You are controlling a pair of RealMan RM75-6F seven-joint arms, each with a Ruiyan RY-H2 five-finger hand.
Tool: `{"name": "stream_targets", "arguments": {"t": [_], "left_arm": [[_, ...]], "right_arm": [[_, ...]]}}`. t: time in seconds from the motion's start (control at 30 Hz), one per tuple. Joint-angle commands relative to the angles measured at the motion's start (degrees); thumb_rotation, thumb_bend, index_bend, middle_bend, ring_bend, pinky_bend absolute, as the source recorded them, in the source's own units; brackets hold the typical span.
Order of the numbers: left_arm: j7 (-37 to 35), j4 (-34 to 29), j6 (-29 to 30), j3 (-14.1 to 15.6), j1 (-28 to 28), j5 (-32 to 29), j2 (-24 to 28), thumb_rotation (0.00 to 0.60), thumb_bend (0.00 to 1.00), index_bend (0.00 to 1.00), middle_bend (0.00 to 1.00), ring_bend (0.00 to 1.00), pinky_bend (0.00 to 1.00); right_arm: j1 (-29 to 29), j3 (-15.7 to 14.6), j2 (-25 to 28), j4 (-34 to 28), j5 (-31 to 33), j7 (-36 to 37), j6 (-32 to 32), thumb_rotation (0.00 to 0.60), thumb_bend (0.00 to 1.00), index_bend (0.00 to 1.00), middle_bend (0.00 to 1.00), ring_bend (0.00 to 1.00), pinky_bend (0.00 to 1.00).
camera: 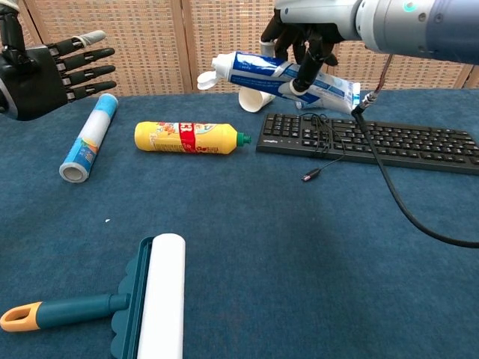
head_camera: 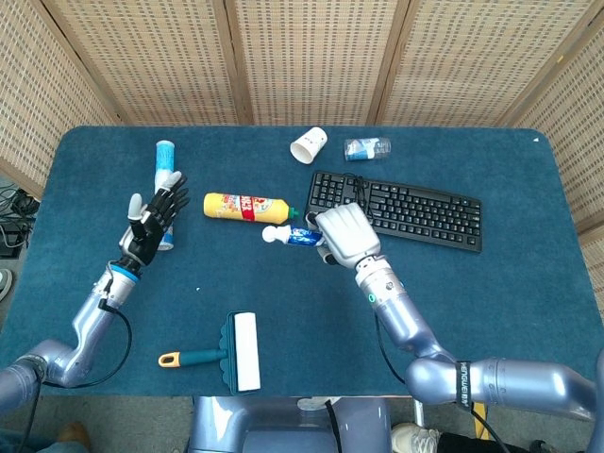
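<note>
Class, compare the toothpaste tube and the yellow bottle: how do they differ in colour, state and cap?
The toothpaste tube is white and blue; the yellow bottle is yellow with a red band. The tube is held off the table by the right hand; the bottle lies on the blue table, untouched. The tube's cap is white, the bottle's green. Both lie roughly lengthwise, left to right.

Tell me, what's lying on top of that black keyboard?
A thin black cable loops over the left end of the keyboard, its plug resting on the blue cloth. In the head view, the right hand covers the keyboard's near-left corner.
</note>
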Motion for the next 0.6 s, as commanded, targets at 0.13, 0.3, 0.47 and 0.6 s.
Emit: {"name": "stream_targets", "arguments": {"t": [0.13, 0.3, 0.47, 0.6], "left_arm": [[-3.27, -2.49, 0.11, -1.48, -1.01, -0.76, -2.11, 0.003, 0.0, 0.0, 0.0, 0.0, 0.0], [-6.27, -2.63, -0.24, -2.56, -1.62, -1.68, -3.9, 0.003, 0.0, 0.0, 0.0, 0.0, 0.0], [-10.04, -1.19, 0.39, -2.11, -1.47, -0.47, -5.25, 0.021, 0.0, 0.0, 0.0, 0.0, 0.0], [-18.33, 0.45, 0.09, -2.12, -1.59, 0.33, -6.65, 0.046, 0.0, 0.0, 0.0, 0.0, 0.0]], "right_arm": [[2.53, -0.06, -1.58, 0.69, 1.98, -0.92, 1.38, 0.6, 0.67, 0.71, 0.71, 0.62, 0.78], [4.4, 0.23, -2.32, 0.49, 4.03, -1.14, 2.61, 0.6, 0.67, 0.71, 0.71, 0.62, 0.78], [5.29, 0.52, -2.18, -0.26, 4.83, -0.79, 3.31, 0.6, 0.67, 0.71, 0.71, 0.62, 0.78], [5.73, 1.56, -1.93, -1.49, 6.06, 1.03, 3.73, 0.6, 0.67, 0.72, 0.71, 0.62, 0.78]]}}
